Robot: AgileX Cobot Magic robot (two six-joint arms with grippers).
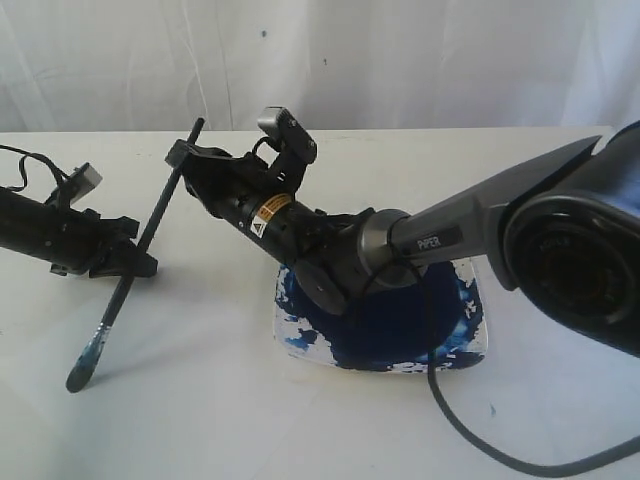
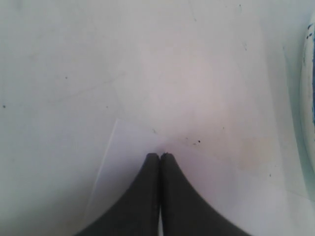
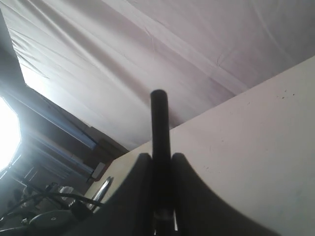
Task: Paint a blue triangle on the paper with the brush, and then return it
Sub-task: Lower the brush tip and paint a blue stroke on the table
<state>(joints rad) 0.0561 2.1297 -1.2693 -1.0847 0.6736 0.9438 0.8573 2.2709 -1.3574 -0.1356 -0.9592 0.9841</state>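
Observation:
My right gripper (image 1: 183,160) reaches across to the left half of the table and is shut on the upper part of the brush (image 1: 115,300). The brush slants down to the left, its blue-stained bristle tip (image 1: 84,358) at the white surface. In the right wrist view the black handle (image 3: 159,123) sticks out between the closed fingers of the right gripper (image 3: 160,156). My left gripper (image 1: 148,265) hovers low just left of the brush, shut on nothing (image 2: 160,155). The paper (image 2: 206,162) lies under it, one corner faintly visible. No blue triangle shows in any view.
A square white dish (image 1: 478,345) holding a dark blue paint pool sits right of centre, partly under the right arm; its rim (image 2: 309,88) shows in the left wrist view. A black cable (image 1: 470,445) trails over the table's front right. A white curtain hangs behind.

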